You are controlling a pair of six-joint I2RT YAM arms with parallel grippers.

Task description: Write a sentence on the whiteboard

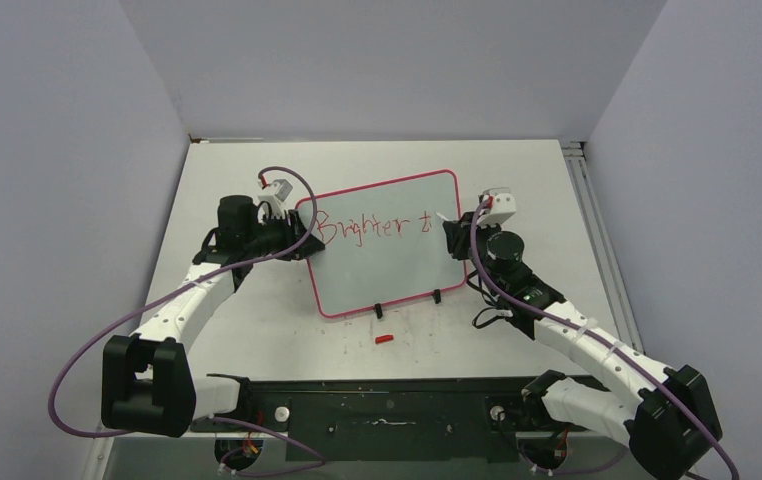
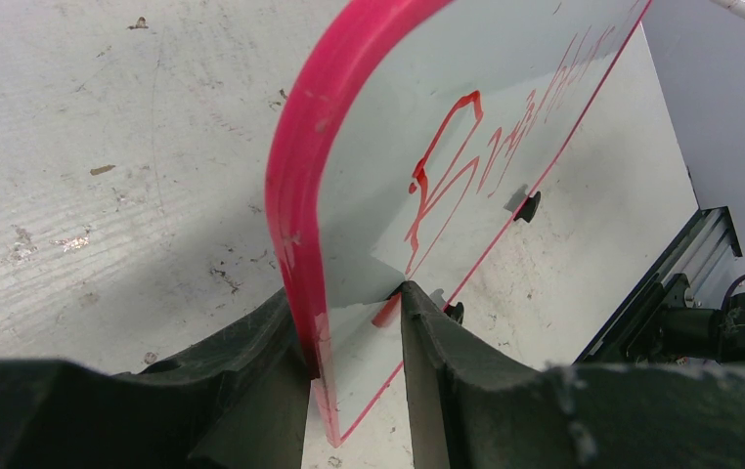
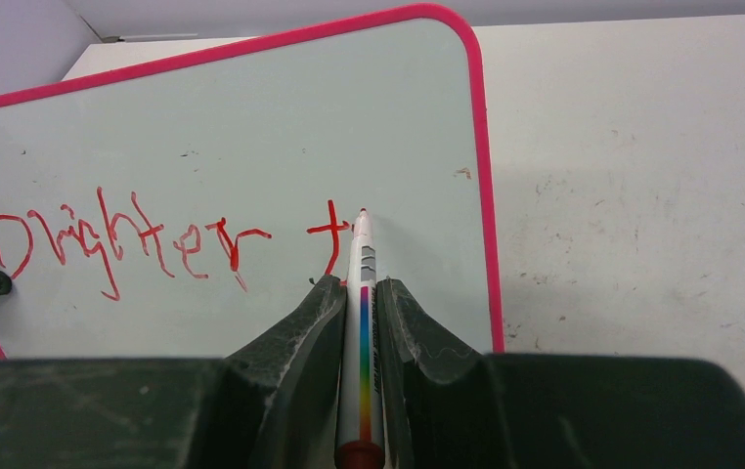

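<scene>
The left gripper [image 2: 354, 327] is shut on the edge of the glossy white, pink-framed whiteboard [image 1: 387, 275], probably to keep it steady. The right gripper [image 3: 361, 293] pinches a white rainbow-striped marker [image 3: 363, 259]. Its tip is ahead at the board, finishing the red handwritten sentence [image 3: 124, 239], which reads "Brighter t".

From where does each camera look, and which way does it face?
Top external: above and behind, looking down at the table; left arm and right arm show.
Left wrist: on the left gripper, looking along the whiteboard edge it clamps; its fingers show.
Right wrist: on the right gripper, facing the whiteboard front; its fingers hold the marker.
Shared: both wrist views show the red lettering "Brighter".
</scene>
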